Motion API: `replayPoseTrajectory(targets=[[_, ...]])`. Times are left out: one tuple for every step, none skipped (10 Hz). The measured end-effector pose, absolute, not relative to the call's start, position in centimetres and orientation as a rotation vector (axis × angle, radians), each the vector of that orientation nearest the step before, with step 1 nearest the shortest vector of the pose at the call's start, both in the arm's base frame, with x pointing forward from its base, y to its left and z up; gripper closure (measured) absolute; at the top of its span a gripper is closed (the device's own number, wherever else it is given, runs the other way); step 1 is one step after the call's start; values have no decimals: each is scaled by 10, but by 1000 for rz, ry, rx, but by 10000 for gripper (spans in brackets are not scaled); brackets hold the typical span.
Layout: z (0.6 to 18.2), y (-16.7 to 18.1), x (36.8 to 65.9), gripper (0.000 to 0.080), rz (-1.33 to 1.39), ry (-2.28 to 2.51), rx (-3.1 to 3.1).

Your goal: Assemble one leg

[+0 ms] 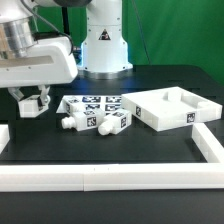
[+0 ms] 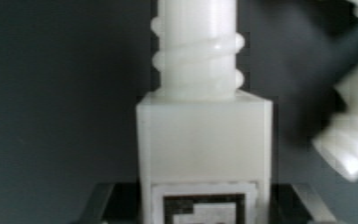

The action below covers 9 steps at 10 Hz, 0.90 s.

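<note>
The white rail (image 1: 100, 178) along the table's near edge lies closest, likely fencing loose parts in. By the edge at the exterior view's left, the gripper (image 1: 36, 100) looks clamped narrowly on the leg (image 2: 202, 135). The leg's threaded peg points out beyond the fingers, probably to meet the panel (image 1: 170, 108) by the opposite edge.

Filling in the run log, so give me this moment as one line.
tool: exterior view's left, shut on leg | leg: close before wrist camera | loose legs: lying mid-table | panel: exterior view's right
</note>
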State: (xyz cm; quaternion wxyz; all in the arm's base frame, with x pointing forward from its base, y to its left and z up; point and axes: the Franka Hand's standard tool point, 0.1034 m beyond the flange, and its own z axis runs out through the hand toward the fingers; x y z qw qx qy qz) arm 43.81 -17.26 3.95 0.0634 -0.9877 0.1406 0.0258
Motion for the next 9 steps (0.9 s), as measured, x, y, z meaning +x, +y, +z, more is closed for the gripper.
replayPoseTrajectory(targets=[[38, -174, 434, 515, 55, 429, -3004], [36, -174, 432, 515, 52, 439, -3006], [36, -174, 432, 515, 52, 438, -3006], [36, -174, 432, 515, 53, 438, -3006], [35, -174, 432, 515, 54, 439, -3006], [35, -174, 432, 486, 54, 439, -3006], [35, -174, 432, 336, 54, 439, -3006], [35, -174, 432, 215, 55, 439, -3006], [35, -174, 432, 170, 55, 439, -3006]])
